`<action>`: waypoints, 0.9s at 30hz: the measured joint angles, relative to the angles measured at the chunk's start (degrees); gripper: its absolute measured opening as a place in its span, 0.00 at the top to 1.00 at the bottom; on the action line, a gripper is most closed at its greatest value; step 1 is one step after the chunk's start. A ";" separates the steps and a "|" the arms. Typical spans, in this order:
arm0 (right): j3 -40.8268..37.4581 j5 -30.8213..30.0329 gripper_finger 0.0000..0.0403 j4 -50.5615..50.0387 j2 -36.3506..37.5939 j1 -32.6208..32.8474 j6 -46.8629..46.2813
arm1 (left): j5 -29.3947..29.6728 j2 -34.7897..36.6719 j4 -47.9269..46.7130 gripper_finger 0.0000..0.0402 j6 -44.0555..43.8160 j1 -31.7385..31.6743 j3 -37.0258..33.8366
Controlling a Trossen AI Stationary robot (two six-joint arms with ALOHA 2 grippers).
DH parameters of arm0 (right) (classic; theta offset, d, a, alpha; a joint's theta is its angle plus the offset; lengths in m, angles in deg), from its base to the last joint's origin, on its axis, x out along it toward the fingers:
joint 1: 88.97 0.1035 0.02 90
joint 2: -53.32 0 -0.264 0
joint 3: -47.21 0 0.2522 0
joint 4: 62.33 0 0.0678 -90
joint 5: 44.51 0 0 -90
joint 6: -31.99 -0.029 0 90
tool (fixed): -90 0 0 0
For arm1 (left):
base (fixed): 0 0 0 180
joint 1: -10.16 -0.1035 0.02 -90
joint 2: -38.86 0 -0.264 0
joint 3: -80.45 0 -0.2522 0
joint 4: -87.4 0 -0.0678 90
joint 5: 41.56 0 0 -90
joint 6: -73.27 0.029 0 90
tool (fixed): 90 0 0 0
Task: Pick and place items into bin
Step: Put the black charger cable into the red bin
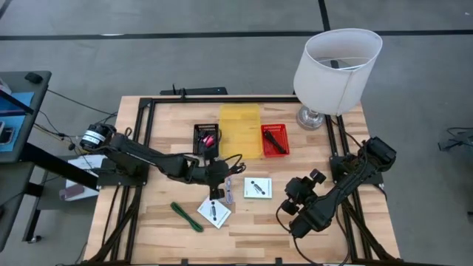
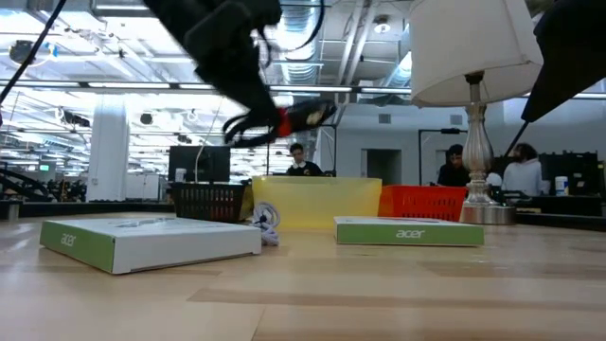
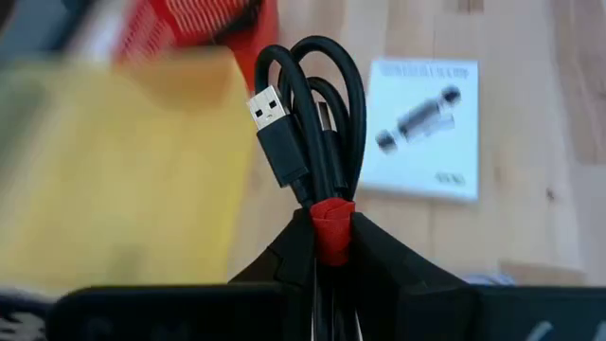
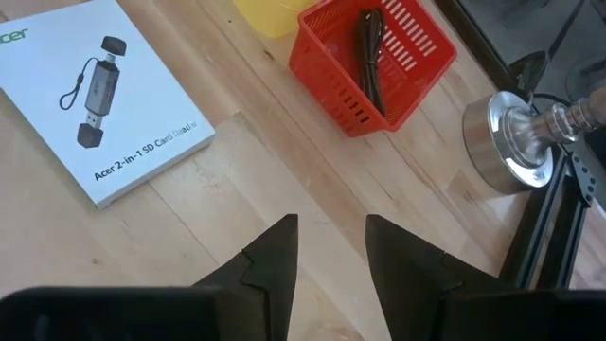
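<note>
**Inspector A:** We find the left gripper (image 3: pixel 331 248) raised above the table near the middle, clamped narrow on a coiled black cord (image 3: pixel 312 123). The hold sits on the red band (image 3: pixel 331 227) that ties the coil. The loops and a USB plug (image 3: pixel 275 123) stand up free beyond the fingers. In the low view the cord (image 2: pixel 284 121) hangs clear of the table, above the bins.

**Inspector B:** We agree. How do we rate its handling?

**Inspector A:** Light and limp, in our judgement. The loops will sway, and the smooth jacket could slide. The band is the sound place to hold: it gathers every strand, so nothing unravels.

**Inspector B:** And the bins?

**Inspector A:** Three stand in a row at the far side: a black basket (image 1: pixel 205 137), a yellow bin (image 1: pixel 240 129) and a red basket (image 1: pixel 275 139), the last already holding a dark cord (image 4: pixel 371 59). We cannot tell which one this cord is bound for.

**Inspector B:** The right gripper (image 4: pixel 329 248)?

**Inspector A:** It waits over bare wood at the right side, fingers partly apart, holding nothing. A white box (image 4: pixel 99 95) lies just beside it; a second box (image 1: pixel 214 212) and a green bundled cord rest nearer the front edge. The boxes look stiff and flat, best taken across their edges.

**Inspector B:** Hazards?

**Inspector A:** The lamp (image 1: pixel 336 70) stands at the far right corner, close to the red basket. We would keep swinging loops clear of it.
</note>
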 joint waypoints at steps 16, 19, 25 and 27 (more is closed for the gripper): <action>0.02 0.13 0.70 -0.09 0.00 0.02 0.04 | -0.45 0.00 -3.29 0.93 27.16 -10.81 8.89; 0.02 0.15 0.70 -0.11 0.00 0.02 0.04 | -3.15 0.00 -3.13 0.93 29.20 -13.35 10.13; 0.02 -0.10 0.70 -0.11 0.00 0.00 -0.01 | -5.18 0.00 -5.09 0.93 31.35 -16.78 12.30; 0.02 -1.91 0.70 -0.05 0.00 -0.01 -0.05 | -5.19 0.00 -6.64 0.93 31.80 -17.09 12.63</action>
